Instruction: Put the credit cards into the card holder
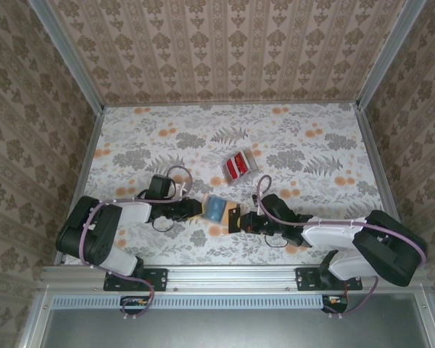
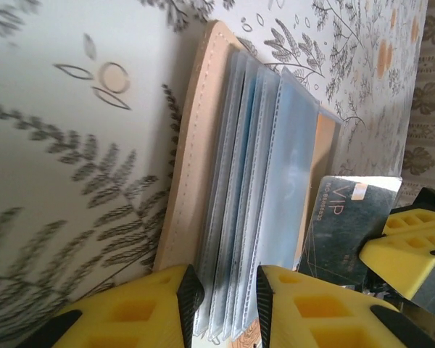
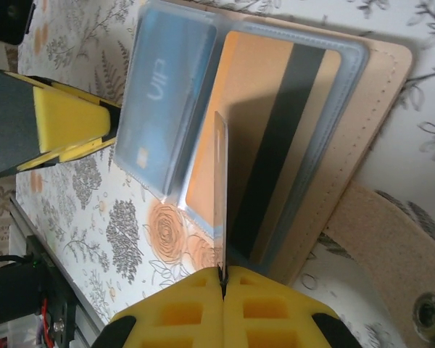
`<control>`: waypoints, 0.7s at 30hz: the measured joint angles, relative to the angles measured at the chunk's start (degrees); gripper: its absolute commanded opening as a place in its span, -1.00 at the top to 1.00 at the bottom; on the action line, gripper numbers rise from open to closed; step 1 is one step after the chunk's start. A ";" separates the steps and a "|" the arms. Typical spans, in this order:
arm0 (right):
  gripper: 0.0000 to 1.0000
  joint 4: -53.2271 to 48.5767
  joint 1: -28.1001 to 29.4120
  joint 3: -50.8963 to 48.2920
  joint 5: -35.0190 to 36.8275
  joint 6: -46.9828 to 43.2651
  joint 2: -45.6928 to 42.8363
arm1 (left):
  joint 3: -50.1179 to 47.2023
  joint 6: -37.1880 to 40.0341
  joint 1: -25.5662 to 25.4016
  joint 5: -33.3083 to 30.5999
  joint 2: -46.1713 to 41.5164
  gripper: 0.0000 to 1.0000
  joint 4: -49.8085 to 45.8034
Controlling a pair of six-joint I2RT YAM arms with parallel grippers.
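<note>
From above, the card holder lies open close to the near edge of the desk, about midway between its left and right edges; the left hand meets it from the left and the right hand from the right; the remaining credit cards, a red pile, sit nearer the desk's middle, well apart from both hands.

From the left wrist, the left hand is part open around the bundle of clear sleeves, its yellow pads on both sides of it, with the tan cover flat on the desk; beyond the sleeves the right hand brings a dark card marked VIP up to the holder's edge.

From the right wrist, the right hand is clamped on that card, seen edge-on, its free edge standing over the open holder; one sleeve already carries a bluish card, and an orange card with a black stripe lies beneath; the snap strap trails to the right.

The insertion looks under way, not finished; the likely failures are the card's edge striking a sleeve lip rather than a pocket mouth and buckling the plastic, the card sliding between sleeves instead of inside one, or a push dragging the holder out from between the left hand's pads; the thin card could also twist in its narrow grip.
</note>
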 measured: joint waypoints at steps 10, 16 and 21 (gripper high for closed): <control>1.00 -4.02 0.00 -3.23 5.40 2.03 -8.83 | -4.35 -4.74 -8.37 -8.09 -7.19 0.37 1.03; 1.00 -4.09 0.02 -3.61 6.97 2.84 -8.87 | -4.81 -5.79 -10.32 -11.76 -9.33 0.38 -0.79; 1.00 0.28 0.02 -2.38 5.20 2.89 -3.61 | -3.78 -5.62 -10.67 -12.28 -8.85 0.39 -2.36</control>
